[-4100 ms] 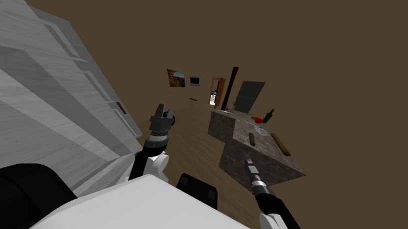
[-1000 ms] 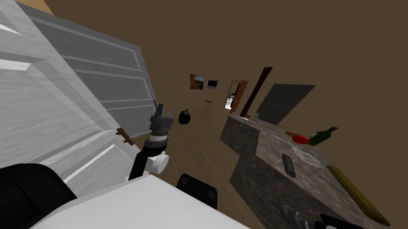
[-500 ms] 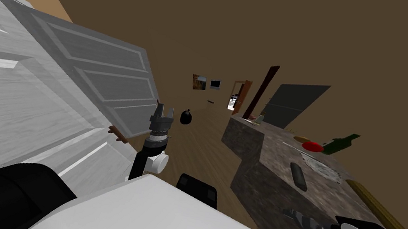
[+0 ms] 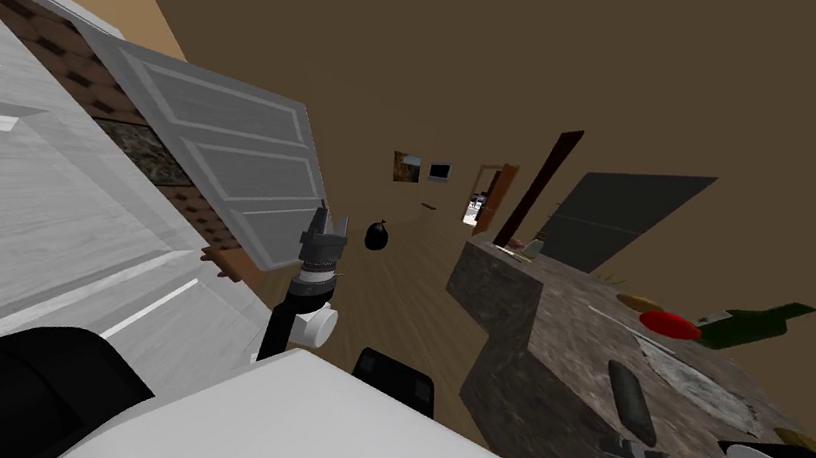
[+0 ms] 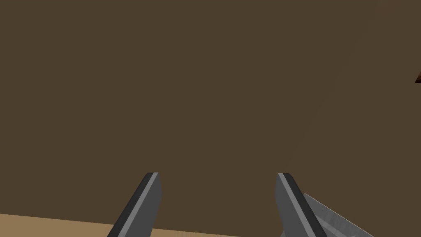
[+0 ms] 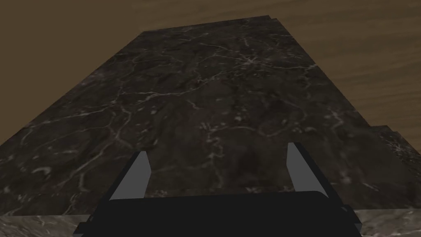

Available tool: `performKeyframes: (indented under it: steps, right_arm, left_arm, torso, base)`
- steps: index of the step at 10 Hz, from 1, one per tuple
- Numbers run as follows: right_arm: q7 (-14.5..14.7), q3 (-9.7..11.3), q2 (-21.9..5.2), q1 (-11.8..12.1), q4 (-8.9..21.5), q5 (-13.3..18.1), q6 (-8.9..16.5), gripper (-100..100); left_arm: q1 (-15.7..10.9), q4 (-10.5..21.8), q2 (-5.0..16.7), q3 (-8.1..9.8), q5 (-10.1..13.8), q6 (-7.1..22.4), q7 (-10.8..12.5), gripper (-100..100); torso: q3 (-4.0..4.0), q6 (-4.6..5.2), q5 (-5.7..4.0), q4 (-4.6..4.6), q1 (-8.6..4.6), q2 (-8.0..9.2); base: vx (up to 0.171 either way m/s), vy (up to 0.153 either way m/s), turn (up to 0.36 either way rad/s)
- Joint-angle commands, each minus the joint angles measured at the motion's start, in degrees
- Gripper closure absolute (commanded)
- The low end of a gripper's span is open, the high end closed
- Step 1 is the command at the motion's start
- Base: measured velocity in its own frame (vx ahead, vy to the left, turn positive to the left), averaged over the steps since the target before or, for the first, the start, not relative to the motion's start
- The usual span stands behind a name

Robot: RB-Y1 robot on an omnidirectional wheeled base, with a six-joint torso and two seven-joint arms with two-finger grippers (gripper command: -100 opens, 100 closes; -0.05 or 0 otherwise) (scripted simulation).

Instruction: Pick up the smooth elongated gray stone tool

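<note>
The stone tool [image 4: 630,400] is a smooth, dark grey, elongated bar lying flat on the dark marble counter [image 4: 525,309]. My right arm reaches in over the counter's near part, its wrist just short of the tool's near end. In the right wrist view my right gripper [image 6: 217,148] stands open facing the counter's bare, dark side, with nothing between its fingers. My left gripper [image 4: 324,221] is raised over the floor, away from the counter, and open [image 5: 218,173].
Beyond the tool lie a flat grey piece [image 4: 701,386], a red disc [image 4: 670,324], a green bottle [image 4: 755,326] and a long olive stick [image 4: 799,438]. White panelled doors [image 4: 225,153] stand on my left. A black bag [image 4: 377,236] sits on the wooden floor.
I have moved closer to the counter and turned. It and the tool now loom larger and nearer my right arm. My left arm keeps its pose.
</note>
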Motion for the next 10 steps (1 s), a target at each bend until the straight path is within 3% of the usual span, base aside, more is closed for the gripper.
performKeyframes:
  steps: [1,5,7,8,9,10]
  right_arm:
    - [1.5,0.0,-2.1,-1.2,2.9,-1.8,2.6,-100]
    - [2.7,0.4,-4.3,-2.5,6.8,-3.8,5.6,-100]
    - [2.7,0.7,-4.2,-2.9,7.1,-3.7,5.6,-100]
    - [2.8,0.7,-4.3,-2.9,7.2,-3.7,5.7,0]
    - [2.1,0.7,-3.5,-3.4,8.9,-3.3,5.6,-100]
    - [1.7,0.7,-3.1,-3.7,9.8,-3.2,5.5,-100]
  left_arm:
    - [0.0,0.0,0.0,0.00,0.0,0.0,0.0,0]
    - [0.0,0.0,0.0,0.01,0.0,0.0,0.0,0]
    - [0.0,0.0,0.0,0.01,0.0,0.0,0.0,0]
    - [0.0,0.0,0.0,0.00,0.0,0.0,0.0,0]
    - [0.0,0.0,0.0,-0.01,0.0,0.0,0.0,0]
    - [0.0,0.0,0.0,-0.02,0.0,0.0,0.0,0]
  torso:
    - [0.00,0.00,0.00,0.00,0.00,0.00]
    - [-0.14,0.03,-0.11,-0.06,-0.32,-0.22]
    - [-0.12,0.04,-0.07,-0.06,-0.12,-0.20]
    - [0.03,0.06,-0.01,-0.01,0.25,0.09]
    - [0.18,0.08,0.07,0.06,0.52,0.35]
    - [0.36,0.01,0.09,0.13,0.58,0.67]
  base:
    - [0.181,-0.194,0.159]
    - [0.187,-0.242,0.150]
    - [0.133,-0.135,0.057]
    - [0.015,-0.017,0.003]
    - [-0.080,-0.021,0.274]
    - [-0.149,-0.046,0.274]
